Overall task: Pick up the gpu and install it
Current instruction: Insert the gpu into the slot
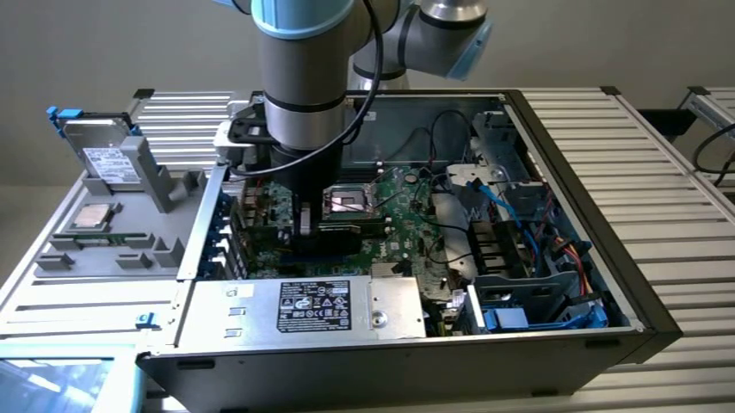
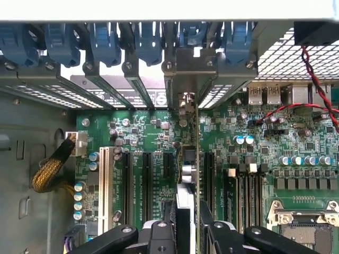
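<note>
Wrist view: the claw [image 2: 186, 233] grips the gpu [image 2: 197, 159] edge-on between its fingers [image 2: 168, 225], the card standing upright over the motherboard [image 2: 153, 132], its metal bracket at the rear slot openings straight ahead of the claw. Black expansion slots [image 2: 145, 177] lie just beside it.

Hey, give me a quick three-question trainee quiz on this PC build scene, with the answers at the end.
1. True or false: the claw grips the gpu, upright over the motherboard.
2. What colour are the latches along the rear slot covers? A blue, B red, C yellow.
3. In the exterior view, on which side of the computer case does the grey parts tray lie?

Key: 1 true. 2 A. 3 the exterior view's left.
</note>
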Robot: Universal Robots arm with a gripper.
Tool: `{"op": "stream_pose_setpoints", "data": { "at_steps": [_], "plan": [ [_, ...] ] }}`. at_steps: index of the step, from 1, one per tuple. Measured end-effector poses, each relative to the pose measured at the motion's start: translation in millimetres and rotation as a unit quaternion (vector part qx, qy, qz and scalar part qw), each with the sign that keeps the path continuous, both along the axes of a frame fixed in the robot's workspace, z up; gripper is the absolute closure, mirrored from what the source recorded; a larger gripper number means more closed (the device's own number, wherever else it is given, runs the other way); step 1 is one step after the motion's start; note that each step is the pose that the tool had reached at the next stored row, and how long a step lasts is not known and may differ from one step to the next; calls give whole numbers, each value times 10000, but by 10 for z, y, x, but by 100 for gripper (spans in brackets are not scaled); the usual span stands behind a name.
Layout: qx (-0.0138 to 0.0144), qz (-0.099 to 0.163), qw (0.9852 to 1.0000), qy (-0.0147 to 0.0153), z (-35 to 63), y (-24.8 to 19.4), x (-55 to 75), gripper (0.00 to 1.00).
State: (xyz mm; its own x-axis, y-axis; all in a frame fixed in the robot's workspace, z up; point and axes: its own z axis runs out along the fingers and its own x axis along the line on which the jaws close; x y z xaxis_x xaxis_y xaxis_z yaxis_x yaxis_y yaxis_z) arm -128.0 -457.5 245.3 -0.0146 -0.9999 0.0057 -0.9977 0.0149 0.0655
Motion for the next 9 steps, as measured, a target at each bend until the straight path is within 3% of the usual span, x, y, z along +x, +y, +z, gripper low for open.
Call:
{"op": "stream_pose_setpoints", "data": {
  "at_steps": [9],
  "plan": [
    [-1,23,10000,0,-8,-3,0,72]
  ]
}}
